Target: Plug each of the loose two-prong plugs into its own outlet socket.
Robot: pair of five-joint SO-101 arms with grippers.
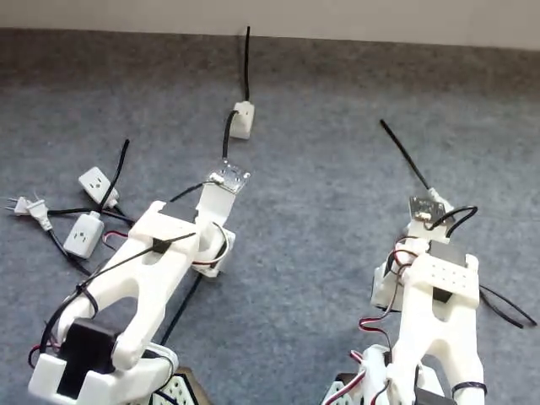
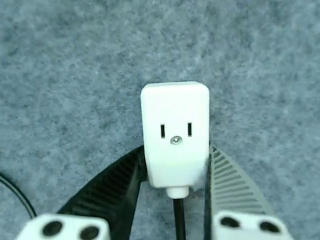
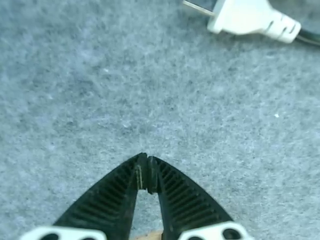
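A white outlet socket (image 2: 175, 132) lies face up on the grey carpet, with two slots and a round screw head showing and its black cord running back under the wrist. My left gripper (image 2: 176, 152) is opening around its cord end, one ribbed finger (image 2: 120, 190) to each side. In the high view this socket (image 1: 242, 119) sits under the left gripper. My right gripper (image 3: 148, 172) is shut and holds nothing, low over bare carpet. A white two-prong plug (image 3: 250, 20) lies some way ahead of it, well apart from its tips.
Two more white sockets (image 1: 97, 186) (image 1: 83, 234) and another loose plug (image 1: 25, 207) lie with tangled black cords at the table's left. A thin black cord (image 1: 403, 156) runs out ahead of the right arm (image 1: 434, 278). Open carpet lies between the arms.
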